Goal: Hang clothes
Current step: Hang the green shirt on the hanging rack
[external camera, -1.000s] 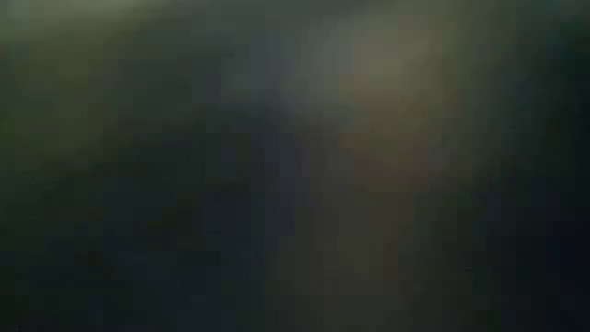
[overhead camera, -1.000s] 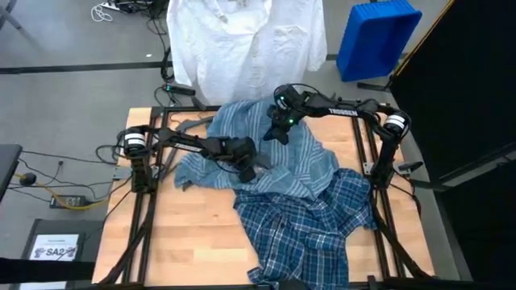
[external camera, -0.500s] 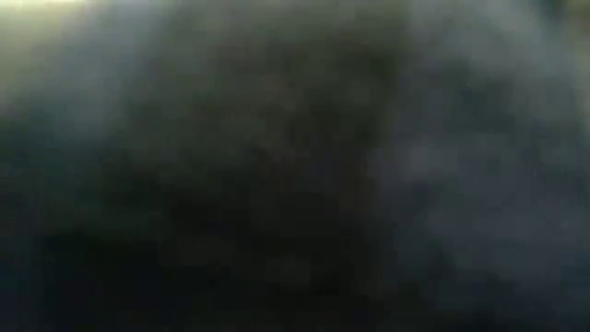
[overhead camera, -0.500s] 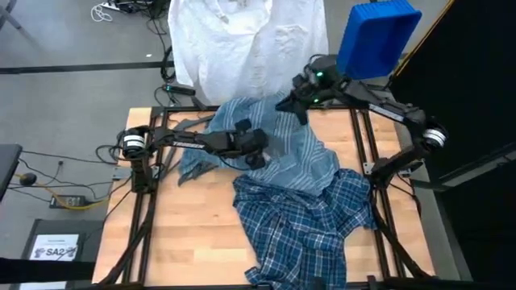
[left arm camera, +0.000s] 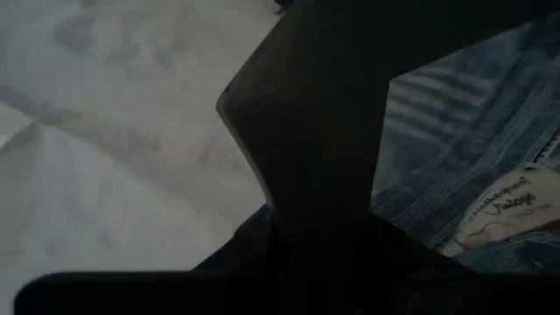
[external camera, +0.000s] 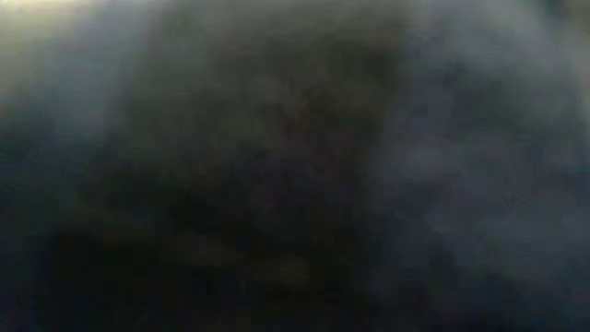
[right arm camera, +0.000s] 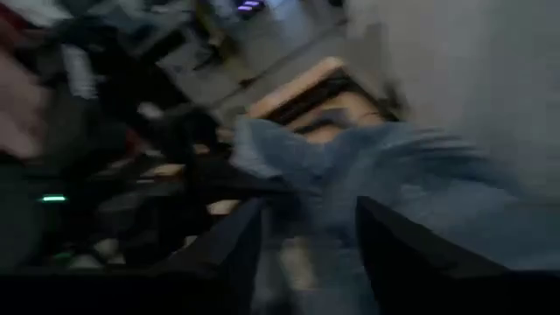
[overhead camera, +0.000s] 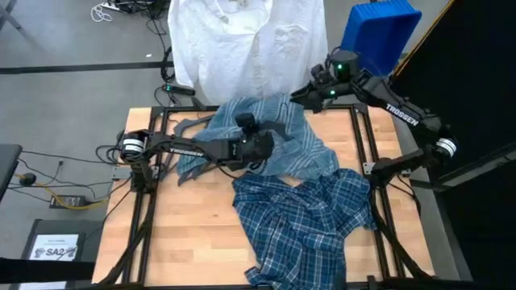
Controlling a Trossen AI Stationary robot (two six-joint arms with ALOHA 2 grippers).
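Striped blue-grey shirt (overhead camera: 278, 145) bunched in a heap on the far half of the wooden table (overhead camera: 193, 234), its top edge lifted up near the table's far rim. Plaid shirt (overhead camera: 302, 225) spread out right next to the striped one, on the near side of it, touching it and hanging over the table's near edge. White shirt (overhead camera: 246, 44) hanging up beyond the far side of the striped shirt, its bottom hem just above that heap. Left gripper (overhead camera: 250, 133) stretched out over the striped shirt, right in its folds; in the left wrist view only a dark shape (left arm camera: 324, 131) close up, with striped cloth and a small sewn label (left arm camera: 507, 206) beside it, so no telling if the fingers are spread or pinched. Right gripper (overhead camera: 310, 95) up at the far right corner of the striped shirt, its two dark fingers (right arm camera: 236, 254) apart with blue cloth seen between them, but too blurry to say if any cloth is pinched. Blue plastic bin (overhead camera: 375, 36) off past the table, beyond the right gripper. Low view all dark and blurry, nothing to make out.
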